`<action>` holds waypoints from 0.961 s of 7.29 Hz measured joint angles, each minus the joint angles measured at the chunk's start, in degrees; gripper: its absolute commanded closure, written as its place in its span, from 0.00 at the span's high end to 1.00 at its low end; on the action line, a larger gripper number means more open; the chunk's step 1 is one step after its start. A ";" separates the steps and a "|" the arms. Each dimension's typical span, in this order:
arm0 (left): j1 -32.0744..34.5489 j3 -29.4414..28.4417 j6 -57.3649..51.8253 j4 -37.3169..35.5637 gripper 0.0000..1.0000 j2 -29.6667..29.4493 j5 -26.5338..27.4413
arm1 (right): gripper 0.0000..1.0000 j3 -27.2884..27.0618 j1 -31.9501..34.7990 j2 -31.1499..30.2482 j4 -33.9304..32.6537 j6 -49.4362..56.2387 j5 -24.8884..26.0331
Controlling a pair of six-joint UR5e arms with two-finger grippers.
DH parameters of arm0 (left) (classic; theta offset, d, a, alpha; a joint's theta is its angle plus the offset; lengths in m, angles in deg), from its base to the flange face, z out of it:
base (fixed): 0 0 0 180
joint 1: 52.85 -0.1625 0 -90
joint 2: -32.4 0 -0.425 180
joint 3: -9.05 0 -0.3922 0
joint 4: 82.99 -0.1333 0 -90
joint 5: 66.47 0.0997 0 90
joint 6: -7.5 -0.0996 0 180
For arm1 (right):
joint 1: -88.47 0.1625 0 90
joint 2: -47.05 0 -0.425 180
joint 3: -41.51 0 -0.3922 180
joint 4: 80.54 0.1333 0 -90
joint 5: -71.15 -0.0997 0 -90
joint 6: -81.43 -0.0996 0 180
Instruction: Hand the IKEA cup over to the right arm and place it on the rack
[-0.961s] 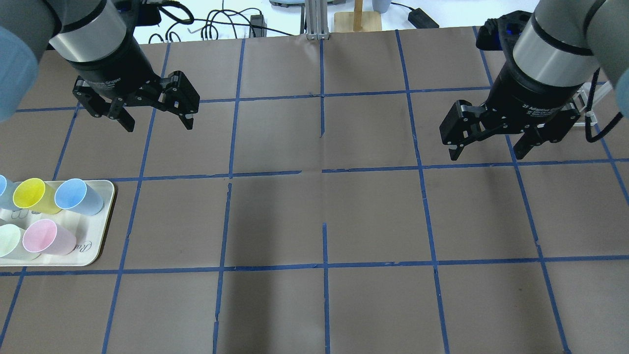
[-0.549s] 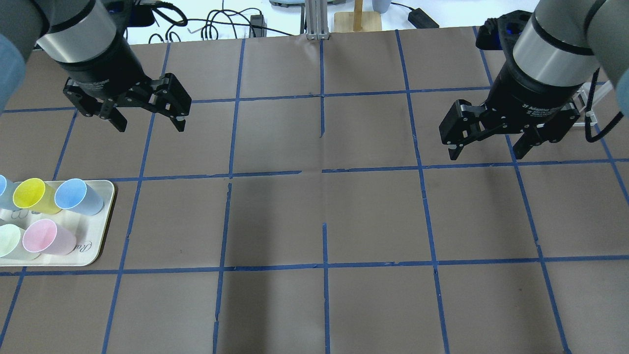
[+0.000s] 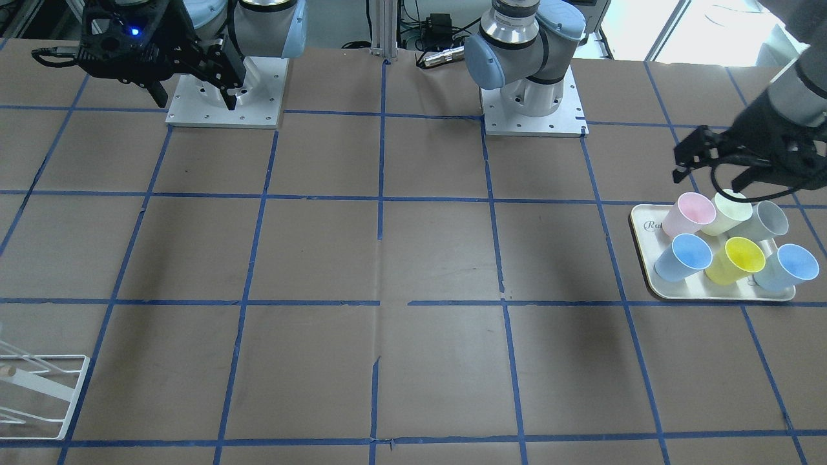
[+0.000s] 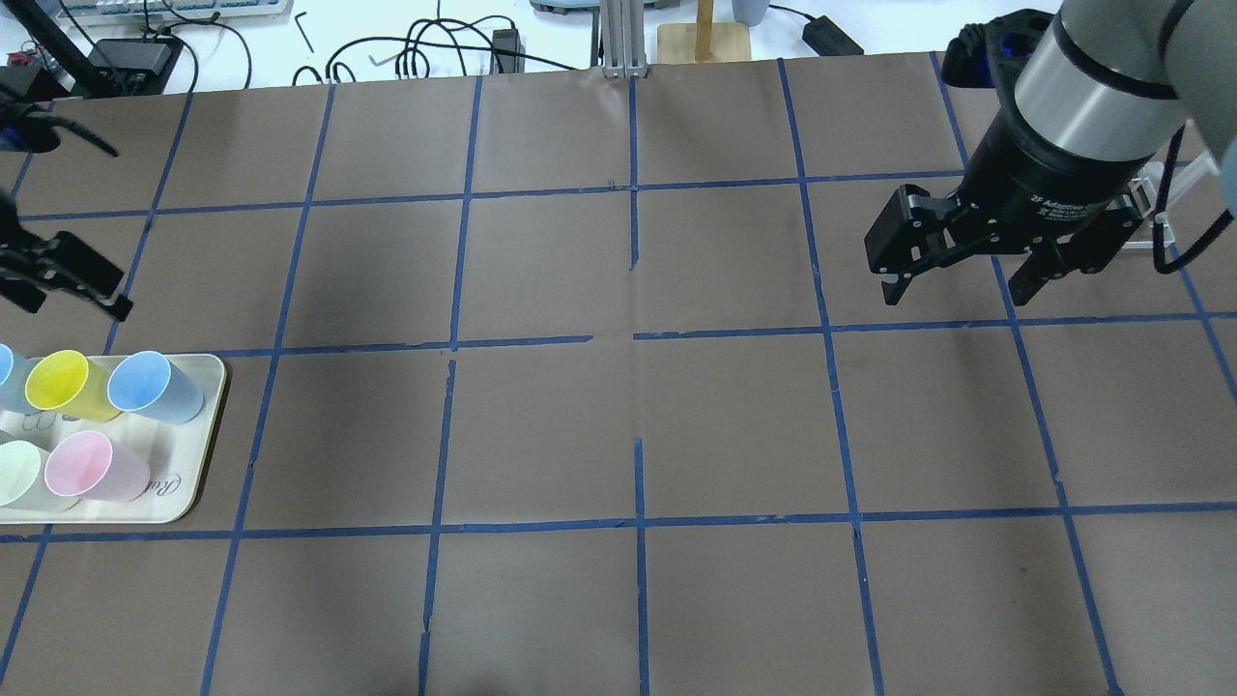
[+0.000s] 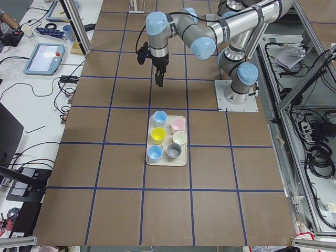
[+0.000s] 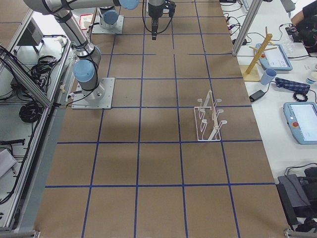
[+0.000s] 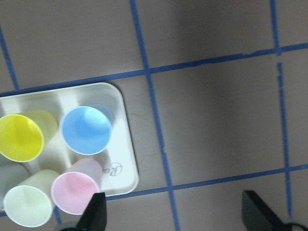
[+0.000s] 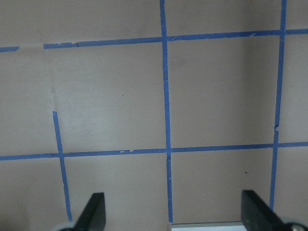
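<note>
The bright yellow IKEA cup (image 4: 58,382) stands upright in a cream tray (image 4: 198,478) at the table's left edge, among several pastel cups. It also shows in the front view (image 3: 740,255) and at the left edge of the left wrist view (image 7: 19,137). My left gripper (image 3: 707,175) is open and empty, hovering well above the tray, clear of all cups; its fingers (image 7: 96,214) frame the tray corner by the pink cup (image 7: 72,192). My right gripper (image 4: 957,290) is open and empty over bare table at the right. The white wire rack (image 6: 208,121) stands on the right side.
Light blue (image 4: 145,382), pink (image 4: 82,464) and pale cream (image 4: 19,472) cups surround the yellow one. The rack's corner shows in the front view (image 3: 39,394). Both arm bases (image 3: 533,106) sit at the robot's edge. A wooden stand (image 4: 704,34) and cables lie beyond the far edge.
My left gripper has swung left and towards the tray, now mostly off the overhead view's left edge. My right gripper has hardly moved. The cups have not moved.
</note>
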 measured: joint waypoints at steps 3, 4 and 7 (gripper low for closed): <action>-7.43 -0.54 -15.65 -15.85 1.00 -10.01 -0.11 | 1.00 -0.19 -2.53 2.22 -2.75 0.79 -20.35; -9.35 -1.14 -18.43 -17.74 1.00 -13.35 -0.24 | 1.00 -0.26 -3.98 2.86 -3.26 1.29 -26.31; -12.08 -2.79 -20.86 -19.60 1.00 -19.86 -0.41 | 1.00 -1.98 -6.33 5.60 -3.22 4.94 -45.79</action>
